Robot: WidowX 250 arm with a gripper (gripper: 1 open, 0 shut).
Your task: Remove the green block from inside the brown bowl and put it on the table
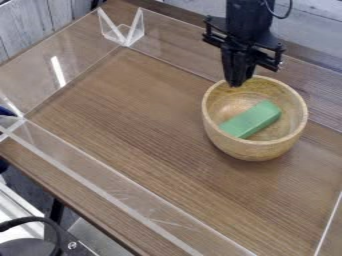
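- Green block point(251, 120) lies slanted inside the brown bowl point(254, 144), right of frame centre, untouched, not yet on the desk point(120, 120).
- Tool point(238, 78), clenched and empty, points down over the bowl's upper-left rim, likely staging for the reach in.

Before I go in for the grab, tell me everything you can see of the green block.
The green block is a small, flat, elongated rectangle, bright green, with a matte look. It lies inside the bowl, tilted, its upper right end leaning toward the wall and its lower left end on the bottom. Only the bowl touches it. The shut gripper hangs above the bowl's far left rim, clear of the block.
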